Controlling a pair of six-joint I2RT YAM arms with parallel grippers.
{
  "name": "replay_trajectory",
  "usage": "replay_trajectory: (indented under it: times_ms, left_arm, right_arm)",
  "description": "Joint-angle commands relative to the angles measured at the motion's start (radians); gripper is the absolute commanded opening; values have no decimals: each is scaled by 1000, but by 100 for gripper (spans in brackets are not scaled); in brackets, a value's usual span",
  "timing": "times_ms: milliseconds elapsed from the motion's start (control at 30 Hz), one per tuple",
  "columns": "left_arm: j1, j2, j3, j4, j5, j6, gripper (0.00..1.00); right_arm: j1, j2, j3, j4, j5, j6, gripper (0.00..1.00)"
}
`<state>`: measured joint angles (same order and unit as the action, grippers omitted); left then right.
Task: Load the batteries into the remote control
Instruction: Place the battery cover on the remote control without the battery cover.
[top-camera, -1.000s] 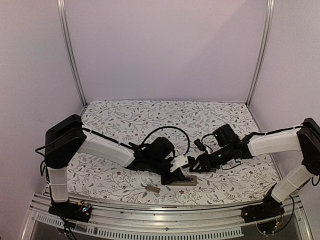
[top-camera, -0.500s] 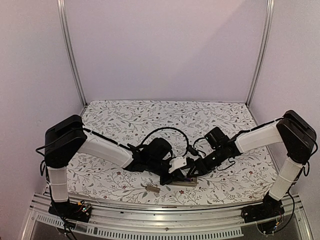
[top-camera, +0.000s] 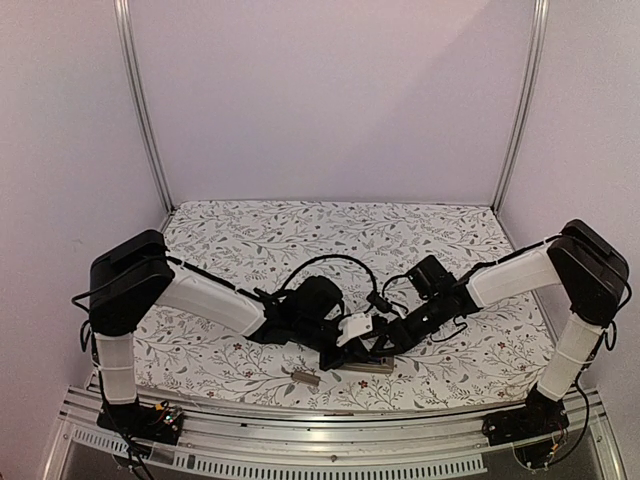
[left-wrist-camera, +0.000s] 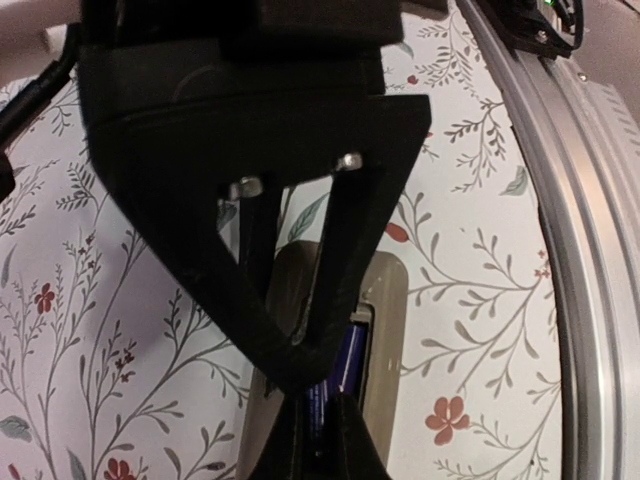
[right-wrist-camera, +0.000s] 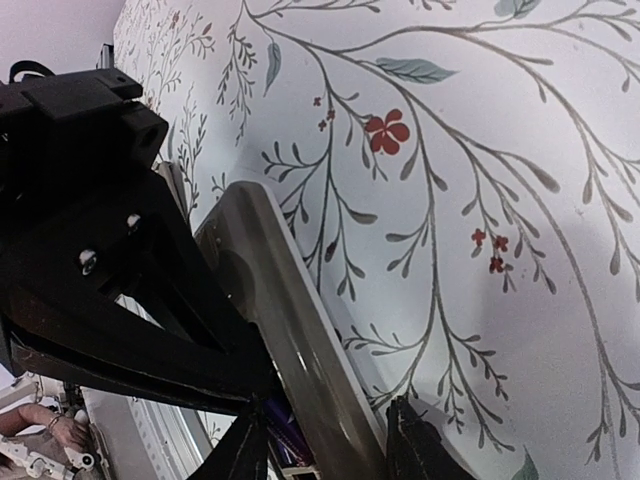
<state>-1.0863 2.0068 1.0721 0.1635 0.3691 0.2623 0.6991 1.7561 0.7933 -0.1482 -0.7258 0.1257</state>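
1. cover strip: lies flat on the desk near the front edge, just left of the working point and apart from both arms. it is not fitted.

2. left end effector: the fingers are closed together with nothing visibly clamped between them. the tips point down onto the open back of the remote control, at or just beside the battery. contact cannot be confirmed.

3. remote control: rests on the desk at front centre, back side up, between the two end effectors.

4. battery: one dark blue-violet cell lies lengthwise inside the remote control's open back, along its long wall. whether it is fully seated cannot be told. a second cell is not visible in any view; the fingers hide much of the compartment.

5. right end effector: the jaws stand partly apart, astride the long edge of the remote control, one finger on the outer side and one on the battery side. this reads as a steadying grip on the remote control.

6. progress, as a judgement: loading is under way. at least one cell is in place or nearly so. outstanding items are confirming seating, accounting for the second cell and, if required, refitting the cover strip.
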Motion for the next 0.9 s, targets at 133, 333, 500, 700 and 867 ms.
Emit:
replay_trajectory:
  times_ms: [133,333,500,700,867]
  left_arm:
    - [4,42,-37,-89,-2,-4,0]
    - [8,41,-48,-77,1,-10,0]
    - [10,37,-69,-59,-6,-52,0]
    - [10,37,-78,-43,-57,-100,0]
    - [6,35,-93,-41,-77,-124,0]
  right_arm:
    - [49,15,-22,0,61,-37,38]
    - [50,-90,-70,36,35,-36,42]
    - [51,-328,-187,254,148,76,46]
    - [51,-565,-438,565,452,530,45]
    - [94,-620,-420,362,519,907,45]
